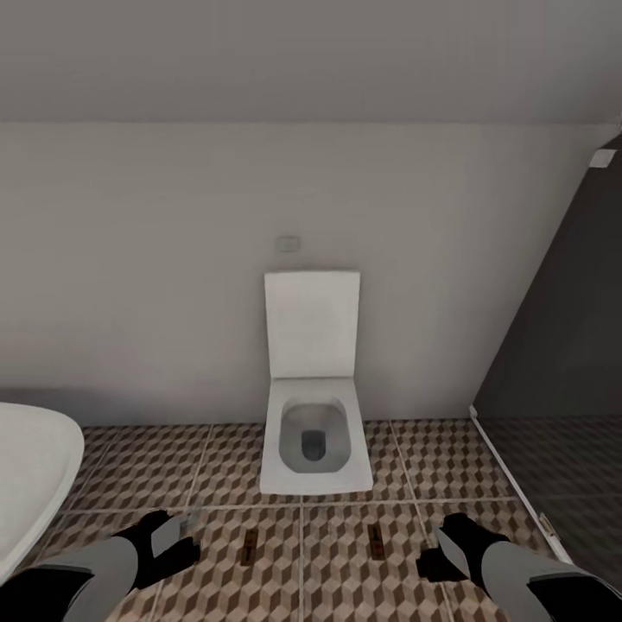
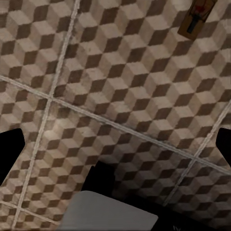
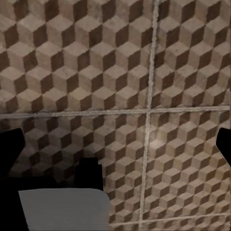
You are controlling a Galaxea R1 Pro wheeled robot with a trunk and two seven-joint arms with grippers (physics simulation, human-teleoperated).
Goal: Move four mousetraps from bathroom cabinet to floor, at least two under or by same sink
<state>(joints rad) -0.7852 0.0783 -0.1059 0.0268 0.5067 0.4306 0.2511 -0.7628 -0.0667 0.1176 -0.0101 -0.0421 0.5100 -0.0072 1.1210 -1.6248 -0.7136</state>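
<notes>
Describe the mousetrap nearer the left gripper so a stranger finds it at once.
Start at the white toilet against the back wall. On the cube-patterned floor before it lie two mousetraps; take the left mousetrap, left of the grout line dividing them, unlike the right mousetrap.

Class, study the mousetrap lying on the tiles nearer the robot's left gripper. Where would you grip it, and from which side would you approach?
Judging by its pose, grip the left mousetrap across its narrow wooden sides, coming straight down from above. It lies flat on the bathroom floor, so only its edges offer purchase.
</notes>
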